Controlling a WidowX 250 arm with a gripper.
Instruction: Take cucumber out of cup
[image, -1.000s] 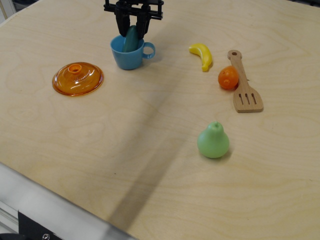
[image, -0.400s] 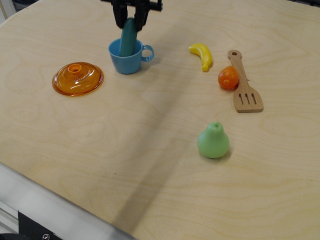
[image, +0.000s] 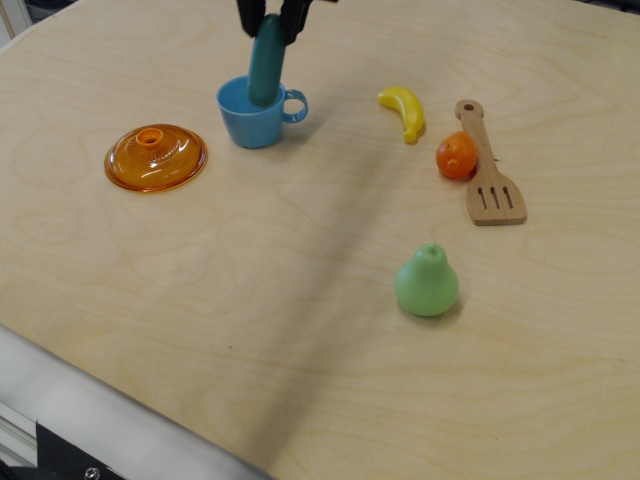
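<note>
Now the gripper (image: 272, 14), jaws pinching the cucumber (image: 266, 62), has risen; its lower end barely remains inside the cup (image: 252, 115), so extraction is nearly complete.

We are finding no readable text, label, brand, number or sign anywhere in this view.
</note>
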